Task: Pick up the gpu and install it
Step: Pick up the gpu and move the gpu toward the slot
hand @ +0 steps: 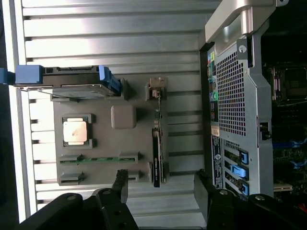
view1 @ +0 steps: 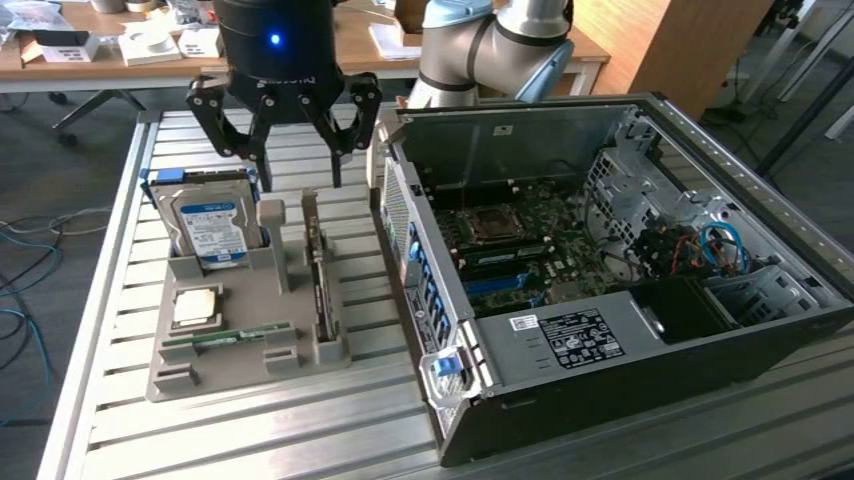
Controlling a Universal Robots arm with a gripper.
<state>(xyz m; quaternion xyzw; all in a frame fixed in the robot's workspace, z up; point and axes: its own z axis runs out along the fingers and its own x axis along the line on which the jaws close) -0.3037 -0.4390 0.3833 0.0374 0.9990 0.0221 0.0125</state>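
The gpu (view1: 318,270) stands on its edge in a slot of the grey holder tray (view1: 247,375), a thin dark card with a metal bracket at one end. In the wrist view the gpu (hand: 157,153) appears edge-on as a narrow dark strip. My gripper (view1: 300,182) hangs open above the tray, high over the card and apart from it. Both black fingers (hand: 120,184) show in the wrist view, and the gripper (hand: 160,189) straddles the line of the card with nothing held.
The tray also carries a hard drive (view1: 214,225) with a blue-white label, a CPU (view1: 196,305) and a green memory stick (view1: 227,337). The open computer case (view1: 601,260) lies right beside the tray, motherboard exposed. All rest on a slatted metal table (view1: 267,430).
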